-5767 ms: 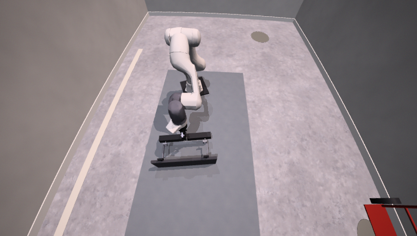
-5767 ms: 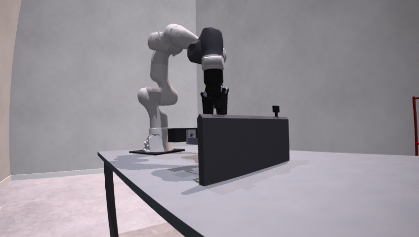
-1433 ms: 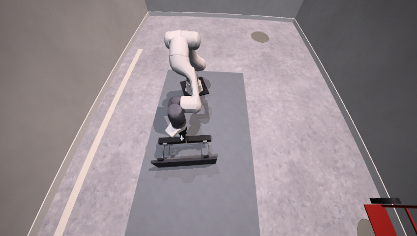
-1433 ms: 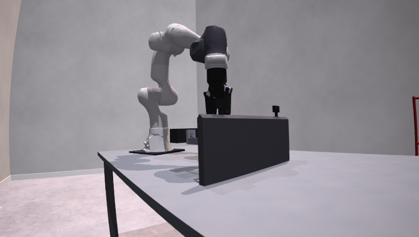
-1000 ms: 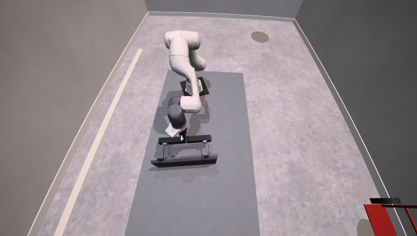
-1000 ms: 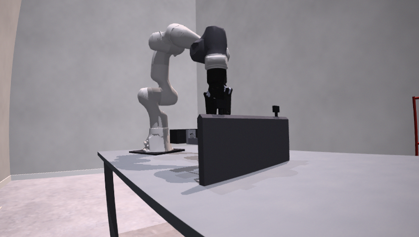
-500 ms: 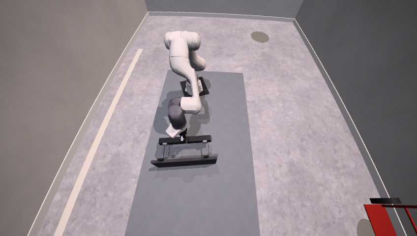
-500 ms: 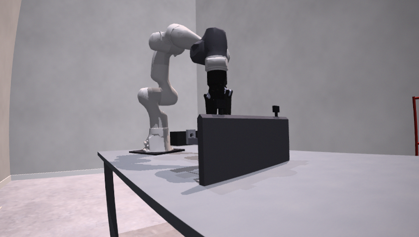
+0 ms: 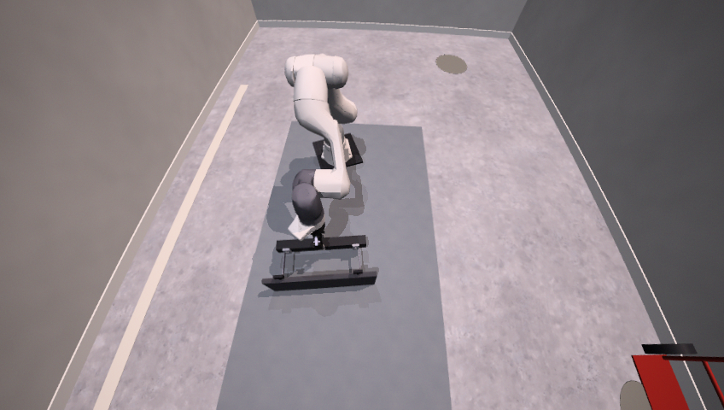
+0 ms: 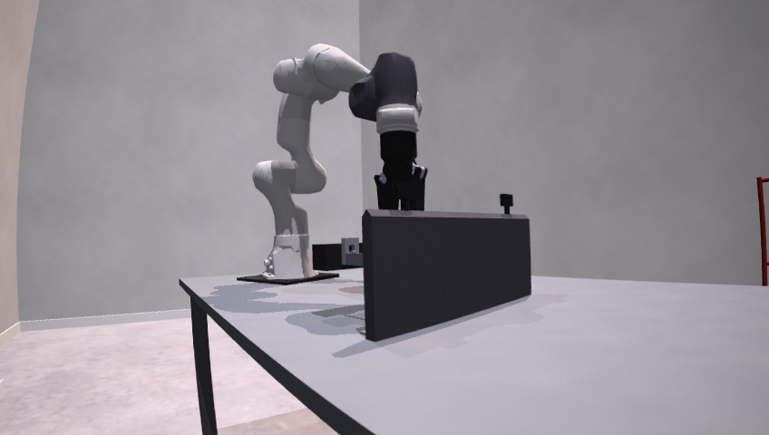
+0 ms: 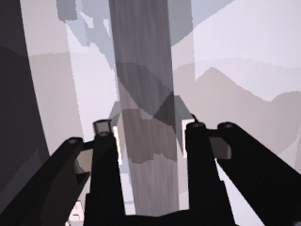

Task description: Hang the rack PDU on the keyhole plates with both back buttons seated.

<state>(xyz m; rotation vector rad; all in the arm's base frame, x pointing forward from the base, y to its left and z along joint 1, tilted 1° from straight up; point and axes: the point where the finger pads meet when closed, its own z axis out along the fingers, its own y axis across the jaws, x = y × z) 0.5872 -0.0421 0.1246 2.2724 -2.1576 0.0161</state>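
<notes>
Grey walls boxed in the long table [image 9: 396, 213], where the gripper [image 9: 317, 240] stood clamped on the rack PDU [image 9: 345, 242], behind the upright back panel [image 10: 447, 269]. Keeping it level while lowering both buttons together seemed wisest.

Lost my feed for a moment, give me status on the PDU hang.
Gripper shut on PDU. PDU lifted, beside the upright panel. Seating of buttons not visible. No obstruction seen.

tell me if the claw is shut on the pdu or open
Shut on it. In the wrist view the claw has a finger on each side of the long dark PDU.
</notes>
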